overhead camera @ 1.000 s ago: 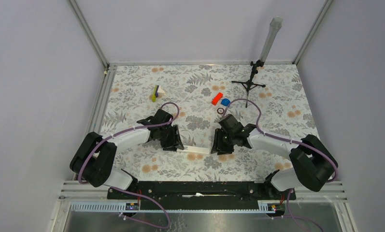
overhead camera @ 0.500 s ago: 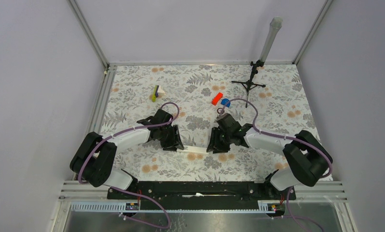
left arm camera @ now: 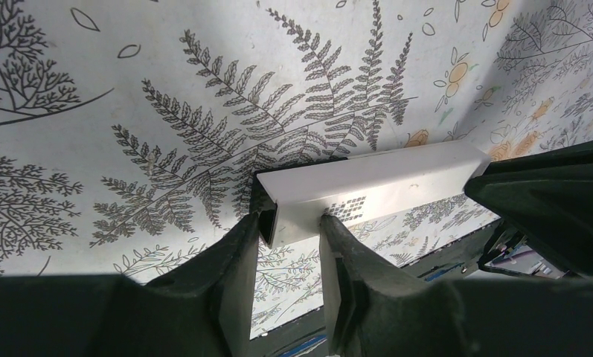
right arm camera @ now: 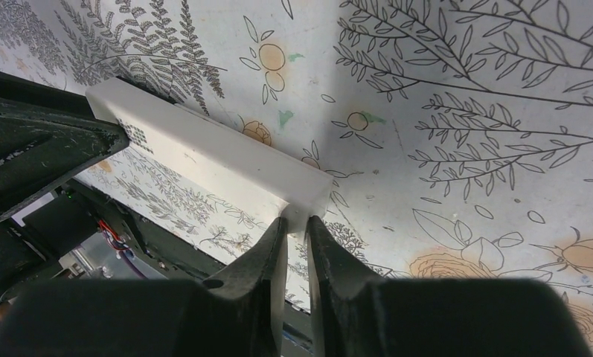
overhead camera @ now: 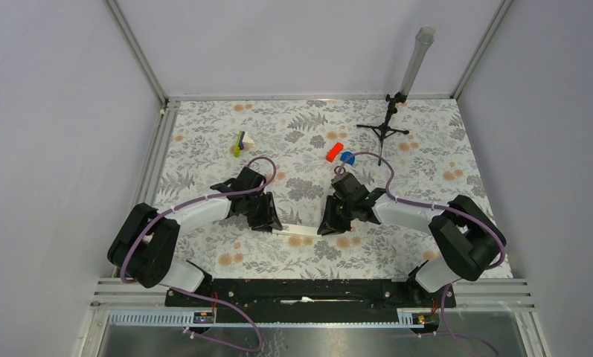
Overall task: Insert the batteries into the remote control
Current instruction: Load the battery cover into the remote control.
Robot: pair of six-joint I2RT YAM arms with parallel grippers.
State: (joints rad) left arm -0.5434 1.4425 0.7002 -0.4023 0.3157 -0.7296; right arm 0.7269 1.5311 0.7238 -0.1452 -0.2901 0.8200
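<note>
The white remote control (overhead camera: pixel 299 231) lies on the floral mat between my two grippers. My left gripper (overhead camera: pixel 272 222) is shut across its left end; in the left wrist view the fingertips (left arm camera: pixel 257 223) clamp the dark-ended bar (left arm camera: pixel 375 186). My right gripper (overhead camera: pixel 327 224) is at the right end. In the right wrist view its nearly closed gripper (right arm camera: pixel 295 222) pinches the near corner of the bar (right arm camera: pixel 211 160). Small blue and yellow-green sticks, which look like the batteries (overhead camera: pixel 239 142), lie far back left, away from both grippers.
A red block (overhead camera: pixel 333 152) and a blue half-round piece (overhead camera: pixel 347 157) lie behind the right arm. A black tripod with a grey tube (overhead camera: pixel 386 128) stands at the back right. Metal rails edge the mat on the left and front.
My right gripper has moved left to the remote's right end and closed on its corner. The left gripper and the remote have stayed in place.
</note>
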